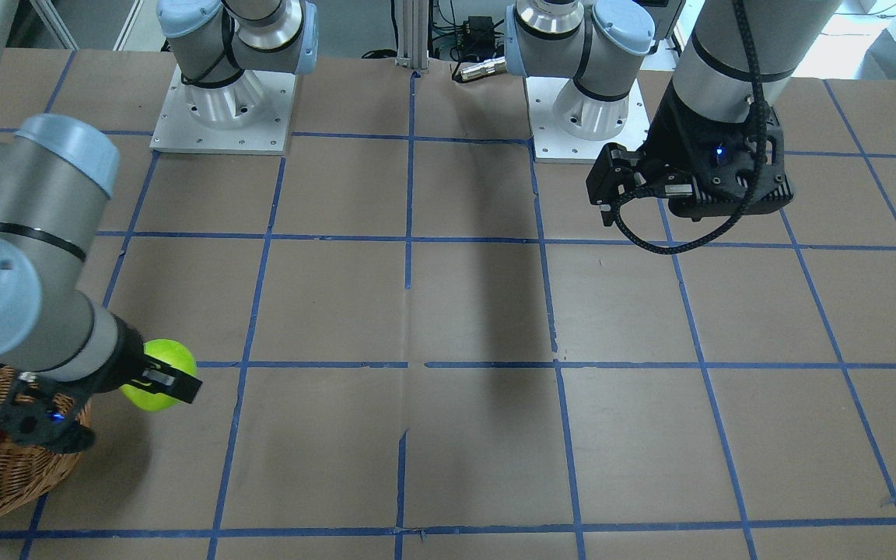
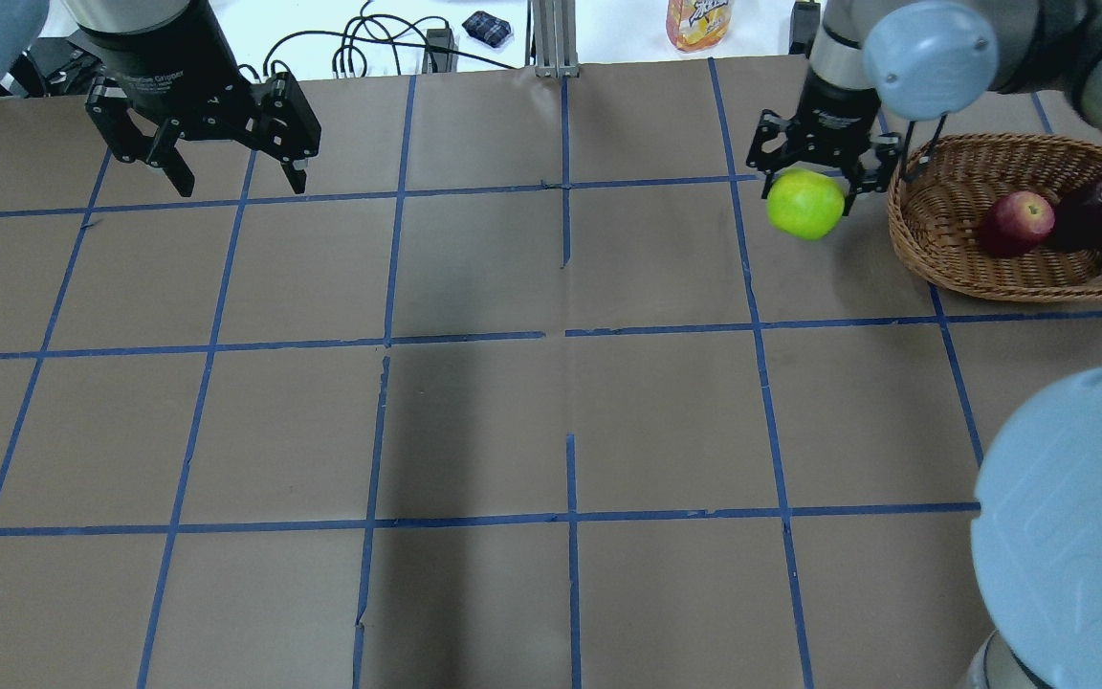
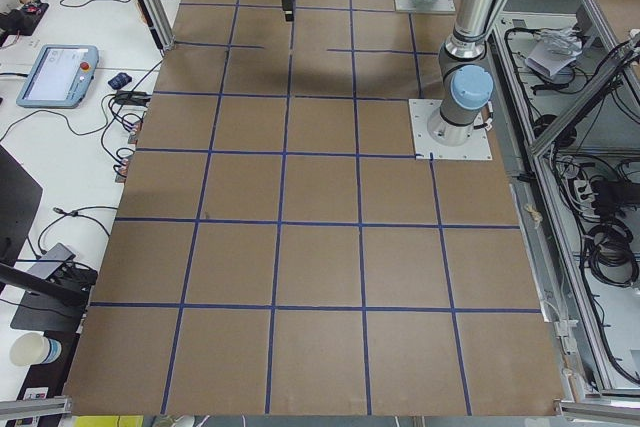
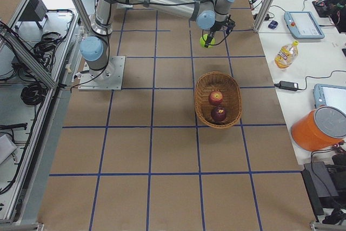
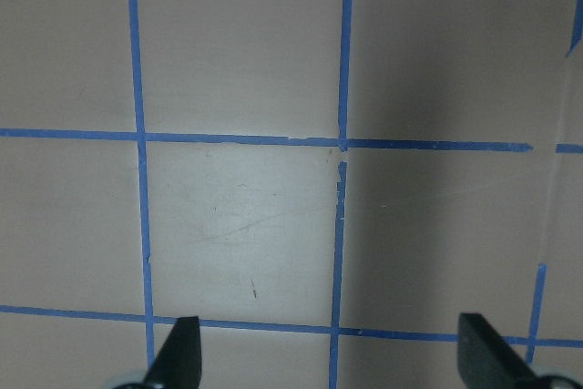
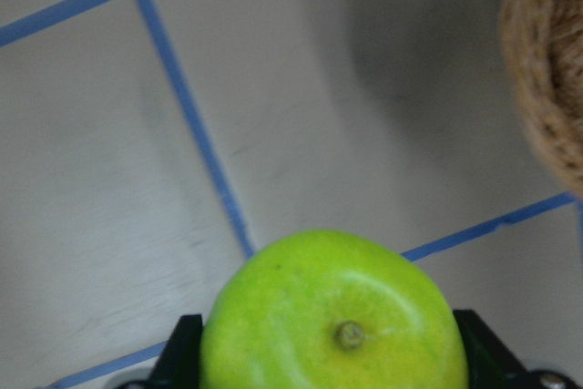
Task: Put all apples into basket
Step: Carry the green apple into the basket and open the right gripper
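My right gripper (image 2: 807, 196) is shut on the yellow-green apple (image 2: 804, 204) and holds it above the table, just left of the wicker basket (image 2: 953, 258) in the overhead view. The green apple also shows in the front view (image 1: 154, 376), the right side view (image 4: 205, 40) and the right wrist view (image 6: 332, 316). The red apple (image 2: 1017, 222) and the maroon apple (image 2: 1096, 215) lie in the basket. My left gripper (image 2: 231, 177) is open and empty over the far left of the table; its fingertips (image 5: 182, 353) show bare paper between them.
The table is brown paper with a blue tape grid (image 2: 565, 335). A drink bottle (image 2: 699, 21) and cables lie beyond the far edge. The arm bases (image 1: 222, 109) stand at the robot's side.
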Available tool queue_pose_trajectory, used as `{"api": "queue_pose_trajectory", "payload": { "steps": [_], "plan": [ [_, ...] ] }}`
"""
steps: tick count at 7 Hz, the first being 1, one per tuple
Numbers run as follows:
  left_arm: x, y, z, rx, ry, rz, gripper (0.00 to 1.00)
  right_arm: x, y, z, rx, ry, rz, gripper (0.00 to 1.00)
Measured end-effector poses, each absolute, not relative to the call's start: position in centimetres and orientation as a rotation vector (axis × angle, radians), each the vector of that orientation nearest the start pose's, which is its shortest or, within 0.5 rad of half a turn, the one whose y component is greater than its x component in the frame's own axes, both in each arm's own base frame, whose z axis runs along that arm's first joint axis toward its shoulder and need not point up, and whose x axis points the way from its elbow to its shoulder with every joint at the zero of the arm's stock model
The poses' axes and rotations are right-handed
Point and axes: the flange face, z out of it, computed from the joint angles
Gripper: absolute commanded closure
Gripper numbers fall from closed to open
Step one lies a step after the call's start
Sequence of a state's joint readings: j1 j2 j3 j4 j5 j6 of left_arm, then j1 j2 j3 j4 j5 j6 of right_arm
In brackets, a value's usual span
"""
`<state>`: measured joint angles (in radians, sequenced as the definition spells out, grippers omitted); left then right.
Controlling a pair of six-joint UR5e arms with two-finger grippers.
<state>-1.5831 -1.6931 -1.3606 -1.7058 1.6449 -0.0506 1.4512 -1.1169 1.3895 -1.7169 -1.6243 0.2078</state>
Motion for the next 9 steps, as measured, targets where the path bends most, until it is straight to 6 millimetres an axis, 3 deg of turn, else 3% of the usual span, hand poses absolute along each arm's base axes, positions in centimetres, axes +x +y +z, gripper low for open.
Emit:
{"api": "queue_pose_trajectory", "payload": {
  "steps": [2,3,4,5,6,7,9],
  "plan": [
    [-13.3,-53.5,51.3,-0.054,3.064,0.081,0.00,-7.0,-66.2,33.0,0.332,3.261,0.163,1.00],
    [-13.3,-53.4,51.2,-0.053,3.063,0.085,0.00,-10.0,-65.9,32.3,0.301,3.271,0.163,1.00],
    [-13.3,-53.4,51.2,-0.053,3.063,0.086,0.00,-11.3,-66.0,31.4,0.260,3.279,0.160,1.00],
    [-13.3,-53.4,51.2,-0.053,3.063,0.085,0.00,-12.0,-66.4,30.4,0.227,3.284,0.148,0.86],
    [-13.2,-53.4,51.1,-0.055,3.063,0.086,0.00,-12.2,-66.9,29.1,0.216,3.282,0.138,0.22],
    [-13.2,-53.4,51.1,-0.056,3.063,0.085,0.00,-12.5,-67.6,28.3,0.214,3.290,0.088,0.00],
    [-13.2,-53.4,51.2,-0.058,3.064,0.083,0.00,-13.0,-68.7,27.3,0.225,3.310,-0.025,0.00]
  ]
}}
